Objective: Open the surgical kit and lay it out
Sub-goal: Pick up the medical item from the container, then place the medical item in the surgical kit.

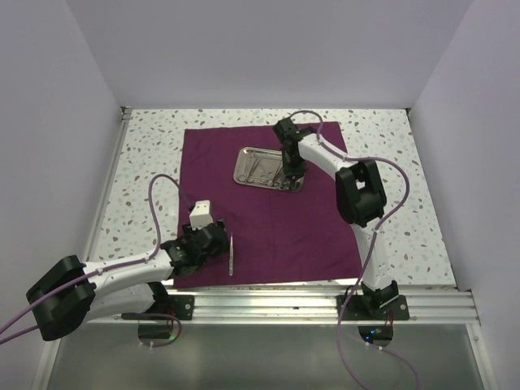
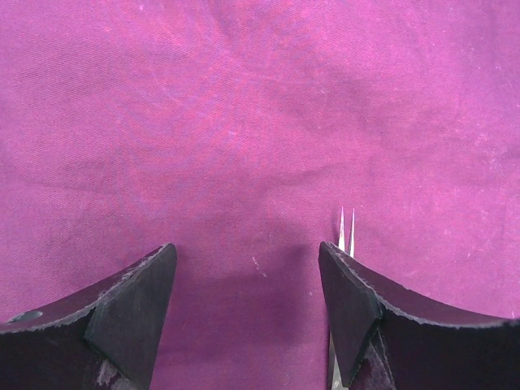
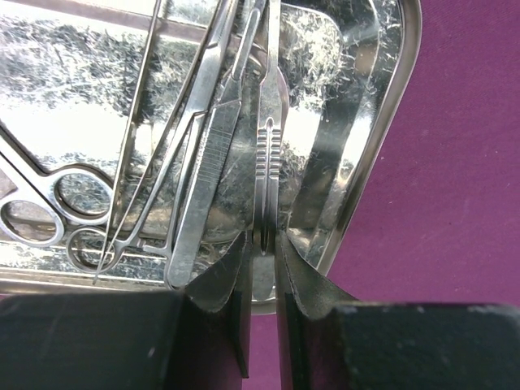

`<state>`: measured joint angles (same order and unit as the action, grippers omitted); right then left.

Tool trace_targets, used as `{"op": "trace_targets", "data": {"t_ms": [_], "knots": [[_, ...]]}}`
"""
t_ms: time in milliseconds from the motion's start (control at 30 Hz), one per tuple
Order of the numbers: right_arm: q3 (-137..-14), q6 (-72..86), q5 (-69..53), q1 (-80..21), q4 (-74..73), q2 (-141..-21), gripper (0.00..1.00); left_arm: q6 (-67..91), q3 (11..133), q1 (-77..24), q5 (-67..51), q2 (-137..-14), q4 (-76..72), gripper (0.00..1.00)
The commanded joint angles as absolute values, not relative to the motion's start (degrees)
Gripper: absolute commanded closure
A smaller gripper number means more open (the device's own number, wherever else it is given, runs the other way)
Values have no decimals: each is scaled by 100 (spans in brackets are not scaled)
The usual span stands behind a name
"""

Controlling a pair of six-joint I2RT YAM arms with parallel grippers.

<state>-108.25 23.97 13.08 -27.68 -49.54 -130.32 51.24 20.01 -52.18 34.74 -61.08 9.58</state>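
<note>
The dark purple cloth (image 1: 268, 219) lies spread flat on the table. The steel tray (image 1: 269, 168) sits on its far part and holds ring-handled scissors (image 3: 49, 207) and several thin steel tools. My right gripper (image 1: 291, 172) is over the tray's right end, shut on a ridged steel scalpel handle (image 3: 266, 146) that still lies in the tray (image 3: 382, 122). My left gripper (image 1: 213, 240) is open and empty, low over the cloth's near left part. A tweezers (image 1: 231, 254) lies on the cloth just right of it; its tips (image 2: 347, 229) show beside the right finger (image 2: 349, 309).
Speckled tabletop (image 1: 146, 171) surrounds the cloth, with white walls on three sides. A metal rail (image 1: 325, 305) runs along the near edge by the arm bases. The cloth's middle (image 1: 284, 227) is bare.
</note>
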Motion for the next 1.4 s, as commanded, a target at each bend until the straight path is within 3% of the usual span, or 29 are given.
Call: {"op": "trace_targets", "data": {"t_ms": [0,233,633,767,967,1033,1100,1233,1367], "knots": [[-10934,2294,1432,-2742,-5107,-12666,100,5027,1978,-5203,3612,-6056,738,25],[-10223,2347,1468,-2742,-4888,-11963,100,5036,1986,-5203,3612,-6056,747,25],[-6445,2680,941,-2804,-3719,-9143,100,5027,2065,-5203,3647,-6222,729,25],[-5268,2865,669,-2970,-3314,-8719,100,5019,2170,-5203,3709,-6389,765,25],[-4502,2988,335,-3181,-2874,-8535,100,5010,2654,-5212,3911,-6574,1264,25],[-4264,2962,255,-3191,-2813,-8438,69,5018,2785,-5212,4016,-6504,1406,24],[-4149,2944,272,-3199,-2856,-8176,21,5019,2856,-5203,4078,-6417,1511,22],[-4244,2971,80,-3199,-3110,-7481,2,4905,3241,-5203,4192,-6486,1626,20],[-5015,2866,218,-3217,-3820,-6551,2,4493,3969,-5203,4202,-7299,1198,19]]}}
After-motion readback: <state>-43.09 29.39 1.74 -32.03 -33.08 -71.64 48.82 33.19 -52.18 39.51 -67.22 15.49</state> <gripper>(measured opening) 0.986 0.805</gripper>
